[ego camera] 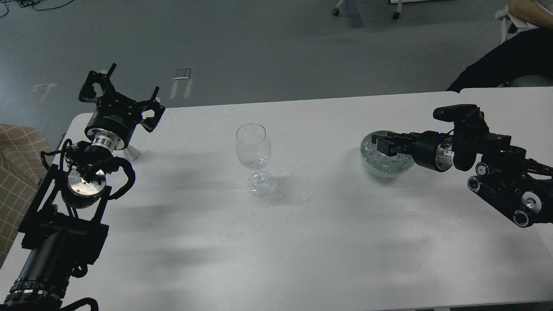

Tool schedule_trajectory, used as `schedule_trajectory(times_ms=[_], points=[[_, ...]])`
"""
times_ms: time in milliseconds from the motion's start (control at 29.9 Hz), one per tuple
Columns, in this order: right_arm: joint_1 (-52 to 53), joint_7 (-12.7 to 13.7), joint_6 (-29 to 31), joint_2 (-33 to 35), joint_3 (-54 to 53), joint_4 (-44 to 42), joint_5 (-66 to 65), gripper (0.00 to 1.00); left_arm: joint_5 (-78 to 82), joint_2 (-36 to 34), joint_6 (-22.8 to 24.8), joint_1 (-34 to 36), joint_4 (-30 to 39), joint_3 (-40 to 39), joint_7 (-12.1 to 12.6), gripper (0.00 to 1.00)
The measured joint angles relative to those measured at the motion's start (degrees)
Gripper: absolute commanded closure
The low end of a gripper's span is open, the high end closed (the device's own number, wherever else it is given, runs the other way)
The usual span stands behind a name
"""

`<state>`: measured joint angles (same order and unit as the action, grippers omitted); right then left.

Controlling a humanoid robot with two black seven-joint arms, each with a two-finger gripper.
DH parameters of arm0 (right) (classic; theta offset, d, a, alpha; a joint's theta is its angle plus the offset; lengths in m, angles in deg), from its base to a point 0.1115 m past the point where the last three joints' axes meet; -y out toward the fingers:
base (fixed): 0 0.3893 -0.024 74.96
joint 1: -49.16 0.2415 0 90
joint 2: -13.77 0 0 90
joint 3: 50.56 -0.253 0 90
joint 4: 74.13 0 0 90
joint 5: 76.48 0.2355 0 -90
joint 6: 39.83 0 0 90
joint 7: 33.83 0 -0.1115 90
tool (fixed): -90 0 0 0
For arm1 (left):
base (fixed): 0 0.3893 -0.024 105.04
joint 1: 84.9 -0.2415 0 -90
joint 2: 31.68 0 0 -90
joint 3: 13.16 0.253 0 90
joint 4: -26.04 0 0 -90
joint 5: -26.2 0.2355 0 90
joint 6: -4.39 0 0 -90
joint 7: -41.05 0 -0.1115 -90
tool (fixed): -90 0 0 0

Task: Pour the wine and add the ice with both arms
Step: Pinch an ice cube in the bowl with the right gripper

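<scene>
An empty wine glass point(253, 147) stands upright at the middle of the white table point(345, 224). A pale green bowl point(380, 171) to its right holds the ice point(370, 152), many small clear cubes. My right gripper point(384, 146) reaches in from the right and is low inside the bowl over the ice; its fingers show as one dark block. My left gripper point(123, 97) is open and empty at the table's far left, held high in front of a small metal jigger point(131, 152), which it mostly hides.
Small droplets point(242, 229) are scattered on the table in front of the glass base. A second white table point(518, 97) adjoins at the right. A person in black point(497, 65) sits beyond it. A beige checked seat point(17, 147) is at the left.
</scene>
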<state>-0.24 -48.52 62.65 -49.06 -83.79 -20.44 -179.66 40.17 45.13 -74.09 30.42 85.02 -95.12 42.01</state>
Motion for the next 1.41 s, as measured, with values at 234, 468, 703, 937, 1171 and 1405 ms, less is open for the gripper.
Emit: schedule_trajectory(times_ms=[234,468,703,937,1171,1405], points=[[-0.60,-0.42,0.00,0.01,0.00,-0.08,-0.18,0.47,0.00,0.00,0.00,-0.01,0.01,-0.04,0.00,0.02],[-1.11,-0.28,0.00,0.57,0.00,-0.15,-0.56,0.46,0.06,0.18,-0.07,-0.01,0.09,0.04,0.10,0.02],[-1.22,0.42,-0.88,0.59,0.00,-2.67,-0.61,0.46,0.01,0.27,-0.10,-0.01,0.17,0.05,0.09,0.02],[-1.22,0.54,-1.04,0.10,0.00,-3.67,-0.37,0.46,0.00,0.22,-0.10,-0.09,0.16,-0.12,0.01,0.02],[-1.22,0.54,-1.05,-0.08,0.08,-3.68,-0.26,0.46,-0.03,0.18,-0.10,-0.10,0.10,-0.12,0.01,0.02],[-1.76,0.54,-0.92,-0.18,0.21,-3.51,-0.26,0.62,-0.10,0.07,-0.10,-0.52,0.09,-0.14,0.01,0.02]])
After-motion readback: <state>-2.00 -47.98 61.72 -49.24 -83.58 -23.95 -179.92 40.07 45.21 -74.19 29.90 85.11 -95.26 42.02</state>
